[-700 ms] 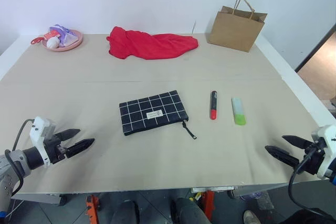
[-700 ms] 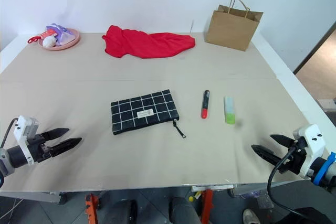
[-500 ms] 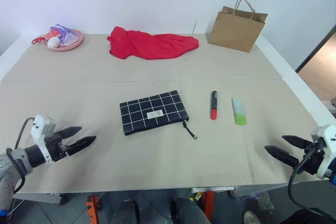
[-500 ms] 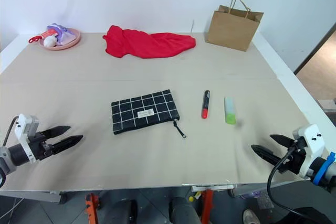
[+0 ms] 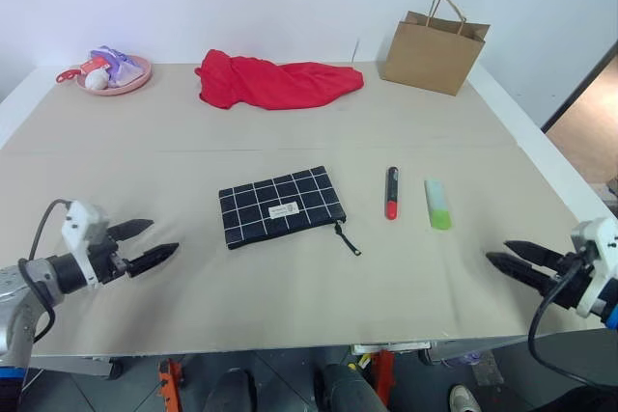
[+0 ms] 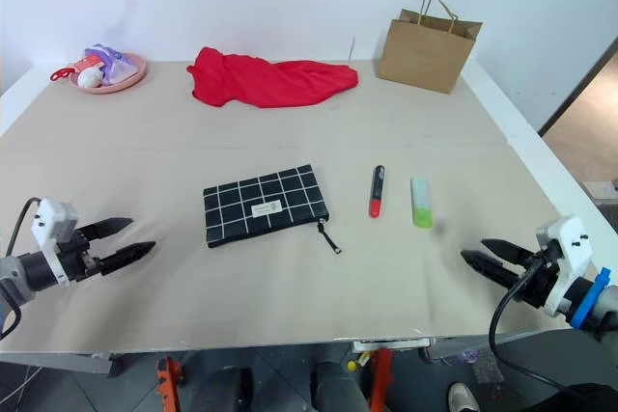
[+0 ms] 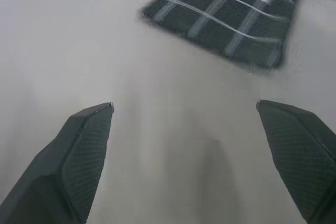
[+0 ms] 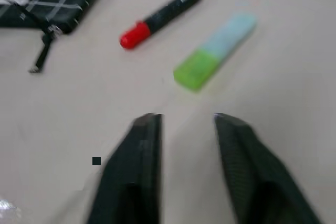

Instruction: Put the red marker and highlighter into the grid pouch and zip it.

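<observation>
Left gripper (image 5: 143, 245) spread wide, empty, hovering low over the table (image 5: 290, 306) well left of the pouch (image 5: 281, 206); right gripper (image 5: 515, 259) with a narrow gap between fingers, also empty, near the table's right front edge. Pouch lies flat mid-table, looks zipped shut, pull cord (image 5: 349, 238) trailing toward the front right. Marker (image 5: 392, 192) just right of the pouch, highlighter (image 5: 438, 204) beside it further right, the two apart and roughly parallel. Nothing started yet. Risks, judged: flat pouch will slide when the zip gets tugged unless the left gripper pins it; thin cord is easy to miss; round marker may roll off if nudged; right gripper's gap looks tight for the thick highlighter, needs widening first
</observation>
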Action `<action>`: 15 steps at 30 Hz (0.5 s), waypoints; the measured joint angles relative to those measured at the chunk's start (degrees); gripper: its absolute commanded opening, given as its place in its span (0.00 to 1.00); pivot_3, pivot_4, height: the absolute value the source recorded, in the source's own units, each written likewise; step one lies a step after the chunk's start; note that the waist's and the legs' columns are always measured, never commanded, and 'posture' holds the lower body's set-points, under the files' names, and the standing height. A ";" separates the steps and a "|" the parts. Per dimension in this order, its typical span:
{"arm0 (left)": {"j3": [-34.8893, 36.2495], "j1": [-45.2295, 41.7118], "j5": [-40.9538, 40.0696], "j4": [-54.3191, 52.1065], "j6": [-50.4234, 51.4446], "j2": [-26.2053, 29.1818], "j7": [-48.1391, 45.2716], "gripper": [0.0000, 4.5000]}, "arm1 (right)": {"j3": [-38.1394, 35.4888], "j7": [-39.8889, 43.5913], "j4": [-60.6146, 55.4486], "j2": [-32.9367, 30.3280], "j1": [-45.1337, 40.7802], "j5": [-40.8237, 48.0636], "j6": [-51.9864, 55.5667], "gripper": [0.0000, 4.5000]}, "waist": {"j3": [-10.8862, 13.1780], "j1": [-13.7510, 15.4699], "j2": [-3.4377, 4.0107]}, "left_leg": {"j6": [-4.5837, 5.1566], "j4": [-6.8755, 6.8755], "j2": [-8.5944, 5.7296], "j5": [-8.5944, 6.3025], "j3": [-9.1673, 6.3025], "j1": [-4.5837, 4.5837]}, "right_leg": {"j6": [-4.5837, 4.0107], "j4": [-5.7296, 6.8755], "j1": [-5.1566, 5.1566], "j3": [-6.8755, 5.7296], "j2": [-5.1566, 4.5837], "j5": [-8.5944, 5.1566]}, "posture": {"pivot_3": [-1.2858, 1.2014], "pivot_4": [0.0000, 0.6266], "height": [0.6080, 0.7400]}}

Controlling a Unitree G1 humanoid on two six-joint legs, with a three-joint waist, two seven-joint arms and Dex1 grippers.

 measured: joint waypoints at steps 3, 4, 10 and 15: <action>-0.16 -0.81 0.86 0.41 -2.78 0.00 -0.59 1.00 | 1.07 0.36 -1.12 0.00 -0.75 0.29 0.26 0.02 | -0.01 0.00 0.02 | 0.00 0.00 0.01 0.00 -0.01 0.01 | 0.01 0.00 0.00 -0.01 0.01 0.00 | 0.52 0.24 1.00; -2.51 -2.95 4.26 2.81 -8.44 0.23 -2.33 1.00 | 4.47 0.26 -2.65 0.37 -4.02 0.74 1.53 0.02 | -0.01 -0.05 0.04 | 0.01 0.01 0.02 0.00 0.00 0.01 | 0.00 0.01 -0.01 0.00 0.04 0.06 | 0.52 0.24 1.00; -8.62 -6.27 10.39 5.97 -18.26 0.67 -6.22 1.00 | 19.37 -4.77 -5.22 3.02 -19.05 -4.03 3.63 0.02 | -0.01 -0.52 0.06 | 0.03 0.06 0.15 0.02 0.27 0.05 | -0.01 0.04 -0.11 0.11 0.09 0.22 | 0.52 0.24 1.00; -12.46 -8.43 13.52 6.60 -23.18 0.85 -7.40 1.00 | 34.01 -8.71 -5.81 7.90 -33.08 -11.48 5.51 0.02 | -0.01 -0.13 0.06 | 0.04 0.06 0.20 0.03 0.24 -0.05 | -0.13 0.08 -0.17 0.10 0.16 0.22 | 0.52 0.24 1.00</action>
